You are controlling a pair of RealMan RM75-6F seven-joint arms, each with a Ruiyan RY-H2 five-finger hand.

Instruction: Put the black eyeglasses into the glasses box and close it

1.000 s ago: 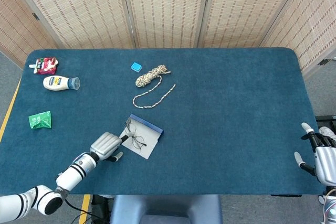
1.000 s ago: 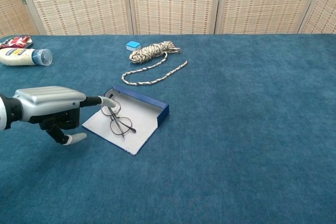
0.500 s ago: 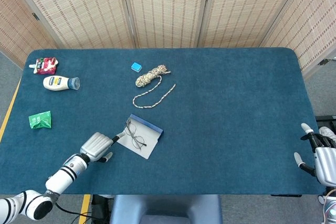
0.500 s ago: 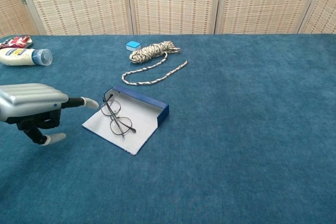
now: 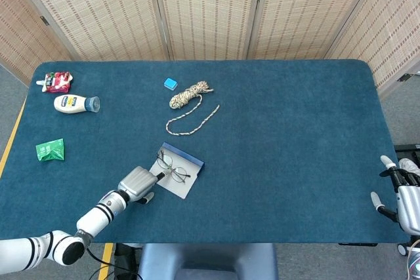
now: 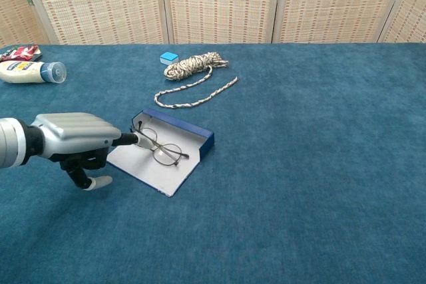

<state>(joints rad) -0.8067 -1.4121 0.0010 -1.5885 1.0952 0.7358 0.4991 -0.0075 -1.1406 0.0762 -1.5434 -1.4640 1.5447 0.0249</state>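
**Chest view: glasses lying on the open box, lid not yet shut**

Chest view is showing the thin black wire-framed eyeglasses (image 6: 162, 148) lying on the pale inside of the flat blue-edged glasses box (image 6: 174, 163), left of the frame's centre, so the first half of the job is looking done or nearly so. The box is lying open, with its dark blue wall standing up along the far edge. The robot's silver left hand (image 6: 74, 139) is sitting at the box's left side, one finger stretched out and touching the near end of the frame; the rest are curling under with nothing in them, as far as I can tell. Pushing the glasses into place against the blue wall, then closing, is what remains.

In the head view the right hand (image 5: 404, 196) is waiting at the lower right edge, fingers spread, holding nothing.
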